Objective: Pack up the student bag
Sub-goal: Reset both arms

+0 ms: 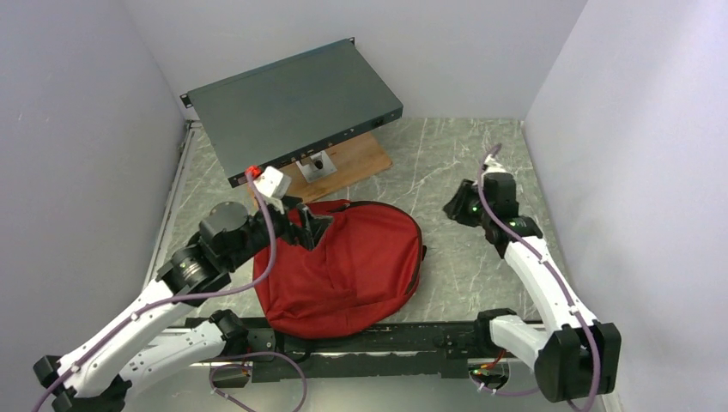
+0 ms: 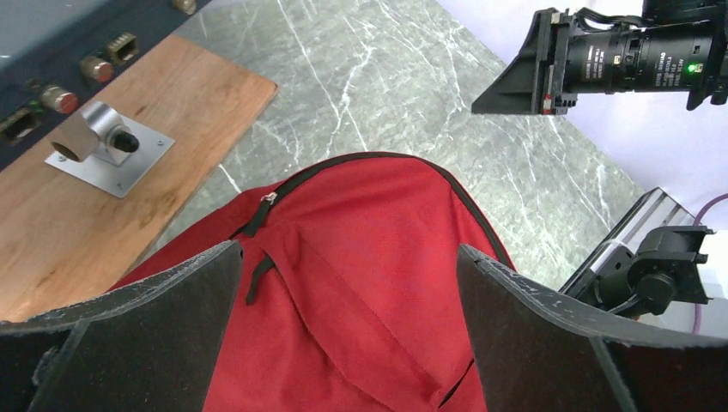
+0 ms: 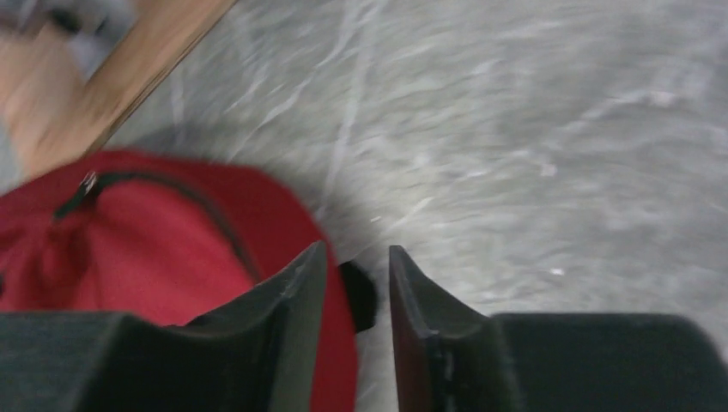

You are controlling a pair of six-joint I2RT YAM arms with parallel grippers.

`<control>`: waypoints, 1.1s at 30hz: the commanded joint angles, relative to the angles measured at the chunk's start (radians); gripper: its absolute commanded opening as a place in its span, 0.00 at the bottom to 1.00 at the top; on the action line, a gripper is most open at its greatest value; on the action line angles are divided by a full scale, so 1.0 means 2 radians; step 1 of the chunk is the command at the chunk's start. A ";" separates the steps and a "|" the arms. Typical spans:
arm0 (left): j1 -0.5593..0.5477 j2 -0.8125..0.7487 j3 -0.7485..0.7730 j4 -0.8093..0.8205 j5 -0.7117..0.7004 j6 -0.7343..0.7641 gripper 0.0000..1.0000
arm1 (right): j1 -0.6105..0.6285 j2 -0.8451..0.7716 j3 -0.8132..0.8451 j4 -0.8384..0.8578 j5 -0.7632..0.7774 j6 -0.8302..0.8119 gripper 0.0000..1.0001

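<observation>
Left gripper (image 2: 348, 257): wide apart over the student bag (image 1: 343, 266), empty.
Right gripper (image 3: 358, 253): slightly parted, empty.
Risk: you pinch loose fabric, missing the zipper pull (image 2: 268, 199).

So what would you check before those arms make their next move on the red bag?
1. Left gripper open and empty, over the dark red soft fabric backpack: ok.
2. Right gripper empty, jaws slightly apart, beside the backpack: ok.
3. Black zipper closed along the visible stretch: ok.
4. Contents packed inside: cannot tell.
5. Backpack lying flat on the grey marble-patterned table: ok.
</observation>
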 commanded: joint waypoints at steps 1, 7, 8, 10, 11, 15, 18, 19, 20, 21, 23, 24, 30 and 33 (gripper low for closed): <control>0.000 -0.047 -0.012 0.003 -0.024 0.020 1.00 | 0.070 -0.016 0.042 -0.029 -0.032 -0.025 0.40; 0.001 -0.125 0.003 -0.005 -0.071 0.033 1.00 | 0.101 -0.101 0.108 -0.073 0.011 -0.022 0.63; 0.001 -0.138 0.008 -0.008 -0.079 0.037 1.00 | 0.101 -0.116 0.124 -0.081 0.025 -0.021 0.68; 0.000 -0.163 0.018 -0.012 -0.104 0.048 1.00 | 0.100 -0.152 0.152 -0.089 0.048 -0.020 0.76; 0.000 -0.178 0.024 -0.014 -0.114 0.057 1.00 | 0.101 -0.167 0.164 -0.091 0.067 -0.023 0.80; 0.000 -0.214 0.048 -0.028 -0.154 0.087 1.00 | 0.101 -0.212 0.197 -0.093 0.144 -0.032 0.94; 0.000 -0.237 0.052 -0.024 -0.181 0.110 1.00 | 0.101 -0.232 0.204 -0.089 0.192 -0.040 0.99; 0.001 -0.242 0.054 -0.025 -0.190 0.114 1.00 | 0.101 -0.236 0.206 -0.088 0.209 -0.043 0.99; 0.001 -0.247 0.055 -0.026 -0.196 0.118 1.00 | 0.101 -0.238 0.210 -0.090 0.227 -0.044 0.99; 0.000 -0.251 0.057 -0.027 -0.200 0.123 1.00 | 0.101 -0.239 0.215 -0.094 0.242 -0.045 1.00; 0.001 -0.257 0.055 -0.025 -0.209 0.132 1.00 | 0.101 -0.238 0.223 -0.101 0.270 -0.049 1.00; 0.000 -0.258 0.054 -0.024 -0.214 0.137 1.00 | 0.100 -0.240 0.225 -0.101 0.278 -0.051 1.00; 0.000 -0.257 0.061 -0.026 -0.225 0.158 1.00 | 0.101 -0.248 0.234 -0.101 0.304 -0.058 1.00; 0.000 -0.257 0.059 -0.020 -0.230 0.165 1.00 | 0.101 -0.254 0.230 -0.092 0.309 -0.060 1.00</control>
